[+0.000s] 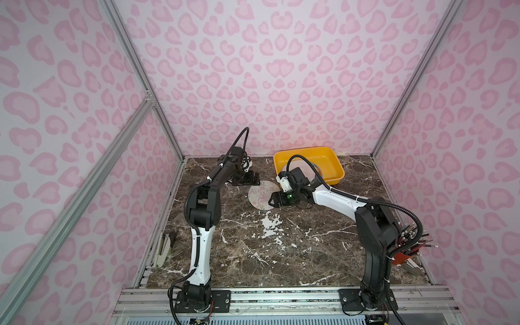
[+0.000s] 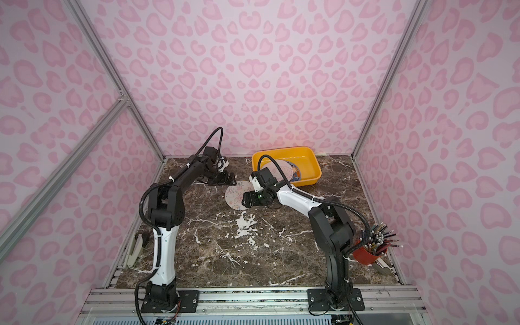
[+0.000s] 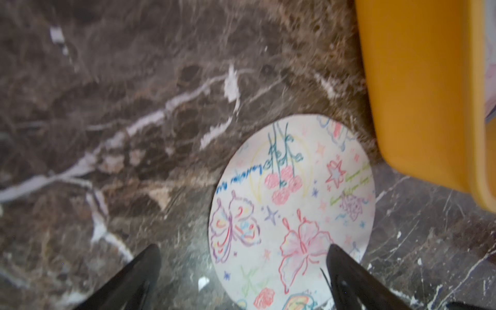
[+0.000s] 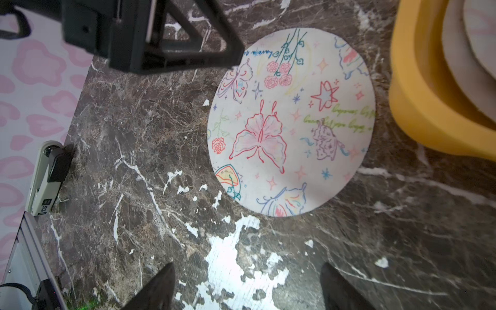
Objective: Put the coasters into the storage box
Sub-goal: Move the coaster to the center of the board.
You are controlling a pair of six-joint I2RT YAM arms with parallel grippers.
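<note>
Desk [image 1: 253, 253]: dark brown marble-look top w/ white veins, pink-blotch walls on 3 sides. Nearest items, both top views: pale stapler [image 1: 162, 250] at lower left of frame, lying along the desk edge. Red pencil cup [image 2: 365, 251] at lower right, full of pencils, partly behind the right arm. Mid-frame: 1 coaster [image 1: 260, 195], round, pale, w/ butterfly, flower and star doodles. It lies flat on the desk just beside the box's near left corner, and a narrow strip of desk shows btw them in the right wrist view [image 4: 291, 120]. Right fingers [image 1: 272, 200]: spread wide, nothing btw them, low at the coaster's right edge in both top views. In the wrist view the tips [image 4: 338, 290] sit over bare desk, short of the disc. Left fingers [image 1: 254, 178]: likewise spread wide and empty, at the coaster's far edge. In the left wrist view one tip [image 3: 346, 271] overlaps the disc and the other is over desk; contact w/ the disc cannot be told. Farthest, right of ctr near the back wall: storage box [image 1: 332, 168], a yellow-orange tray. Inside it are stacked coasters [image 4: 467, 69], pale on top, w/ one blue-rimmed [image 2: 297, 172], partly hidden by the right arm's wrist.
</note>
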